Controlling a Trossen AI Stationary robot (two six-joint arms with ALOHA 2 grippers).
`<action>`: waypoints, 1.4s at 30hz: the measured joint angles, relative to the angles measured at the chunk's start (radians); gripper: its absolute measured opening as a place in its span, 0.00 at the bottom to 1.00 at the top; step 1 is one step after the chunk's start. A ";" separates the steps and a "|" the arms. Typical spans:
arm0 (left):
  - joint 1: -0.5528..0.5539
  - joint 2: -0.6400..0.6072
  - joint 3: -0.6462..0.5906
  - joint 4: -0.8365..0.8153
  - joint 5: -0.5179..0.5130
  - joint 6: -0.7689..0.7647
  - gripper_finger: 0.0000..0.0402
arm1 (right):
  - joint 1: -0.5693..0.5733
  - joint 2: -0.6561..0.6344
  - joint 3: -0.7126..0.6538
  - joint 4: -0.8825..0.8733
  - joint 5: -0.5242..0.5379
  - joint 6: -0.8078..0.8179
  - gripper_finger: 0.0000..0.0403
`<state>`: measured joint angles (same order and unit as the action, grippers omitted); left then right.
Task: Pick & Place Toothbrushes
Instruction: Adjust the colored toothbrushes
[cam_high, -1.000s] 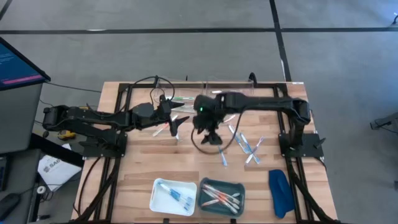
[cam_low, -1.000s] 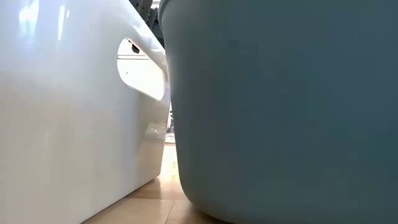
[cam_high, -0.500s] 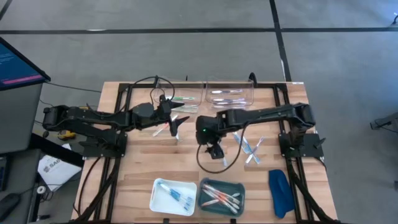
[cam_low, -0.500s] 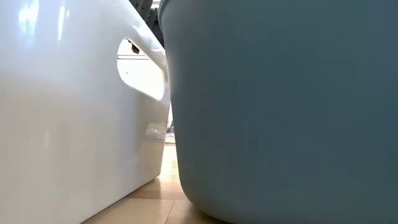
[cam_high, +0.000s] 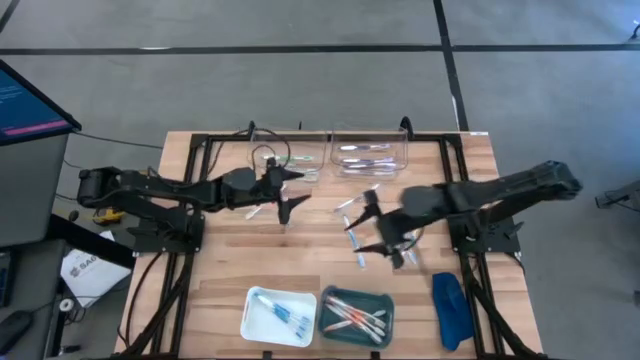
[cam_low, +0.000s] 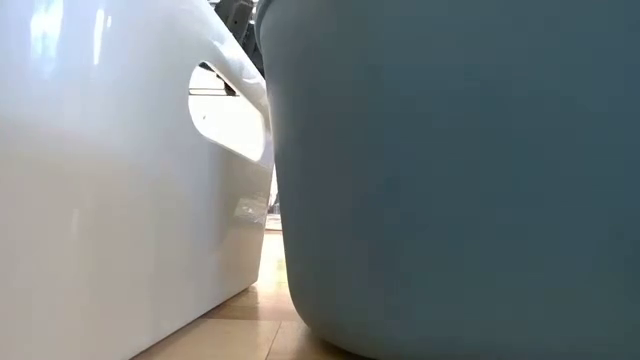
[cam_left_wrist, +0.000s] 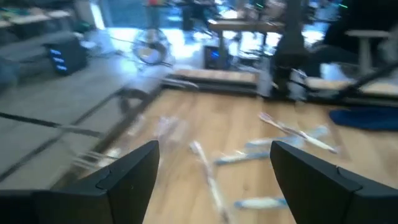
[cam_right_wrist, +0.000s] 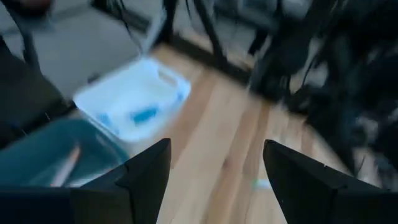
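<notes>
Loose toothbrushes (cam_high: 385, 232) lie scattered at mixed angles mid-surface (cam_high: 230, 265), behind the teal bin (cam_high: 356, 312); the empty right pincer (cam_high: 372, 232) hangs spread over them, and the left pincer (cam_high: 290, 192), spread too, hovers farther left.

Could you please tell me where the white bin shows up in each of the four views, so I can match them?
High view: white bin at the table's near edge, left of centre.
Low view: its wall fills the picture's left half.
Left wrist view: not in it.
Right wrist view: blurred, pale, beyond the open right gripper, at.
Shared landmark: the teal bin touching its side, also at and.
</notes>
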<state>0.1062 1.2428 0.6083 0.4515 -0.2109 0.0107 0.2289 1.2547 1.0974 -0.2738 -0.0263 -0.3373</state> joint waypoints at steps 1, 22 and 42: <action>0.000 0.014 -0.001 0.011 0.028 0.000 0.75 | 0.010 -0.041 -0.034 0.042 0.001 -0.001 0.62; 0.003 0.035 0.078 -0.520 -0.176 -0.382 0.59 | 0.134 -0.156 -0.119 0.089 0.001 0.050 0.62; 0.046 0.181 0.077 -0.935 -0.352 -0.744 0.00 | 0.144 -0.157 -0.117 0.099 0.001 0.089 0.62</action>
<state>0.1527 1.4240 0.6853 -0.4834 -0.5629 -0.7333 0.3730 1.0977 0.9806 -0.1752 -0.0254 -0.2479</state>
